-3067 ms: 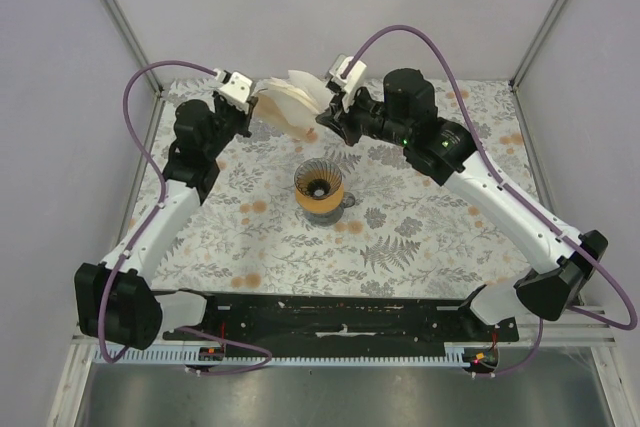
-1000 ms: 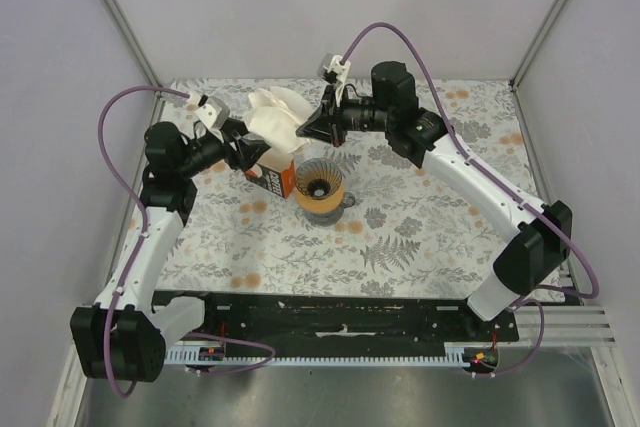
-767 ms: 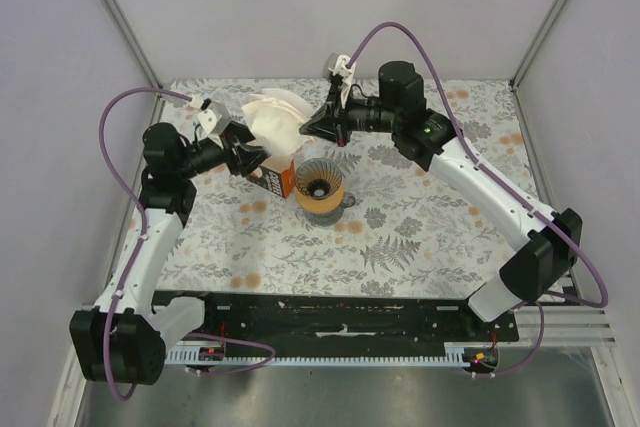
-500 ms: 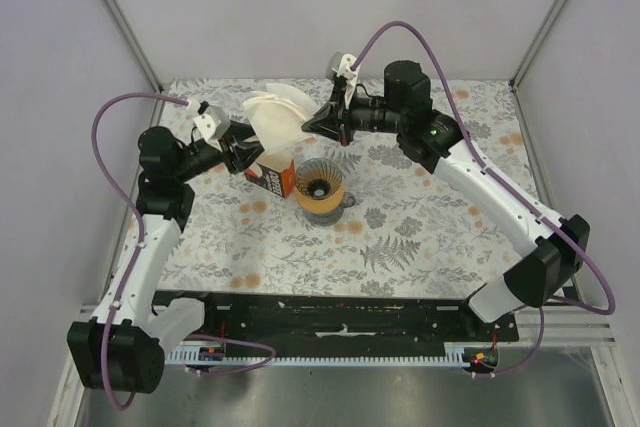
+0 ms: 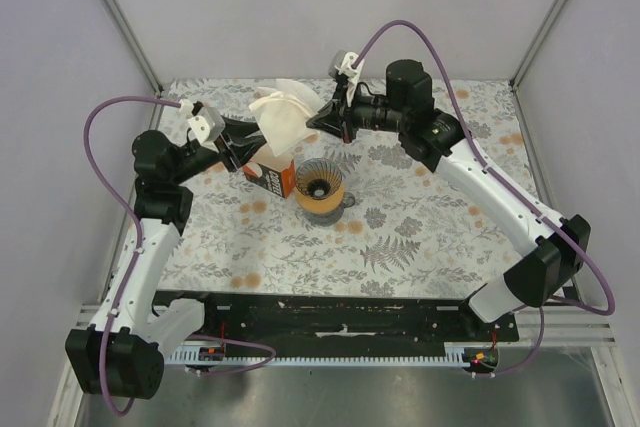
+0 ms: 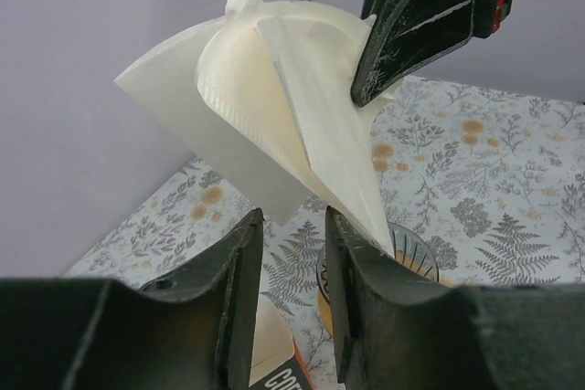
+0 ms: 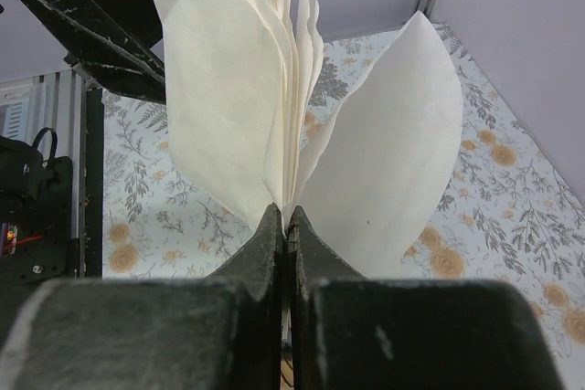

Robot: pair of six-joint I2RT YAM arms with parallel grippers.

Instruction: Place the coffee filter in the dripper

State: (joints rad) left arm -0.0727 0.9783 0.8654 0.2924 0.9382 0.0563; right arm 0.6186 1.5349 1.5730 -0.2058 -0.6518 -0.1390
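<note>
My right gripper (image 5: 313,120) is shut on the pointed end of a fanned bunch of cream-white coffee filter papers (image 5: 283,119), held in the air above the back of the table. In the right wrist view one leaf (image 7: 393,152) splays apart from the rest of the bunch (image 7: 228,70). My left gripper (image 5: 255,147) stands open just under the bunch, its jaws a narrow gap apart with nothing between them (image 6: 294,216). The papers' lower edge (image 6: 356,198) hangs just past its right fingertip. The grey ribbed dripper (image 5: 320,190) with its tan collar stands on the table below.
An orange carton (image 5: 272,175) stands on the floral tablecloth directly left of the dripper, under my left gripper, and shows again low in the left wrist view (image 6: 274,353). Grey walls and frame posts close in the back and sides.
The left gripper's jaws have widened while it rose toward the underside of the papers. The right gripper, still shut on the bunch, has barely moved.
</note>
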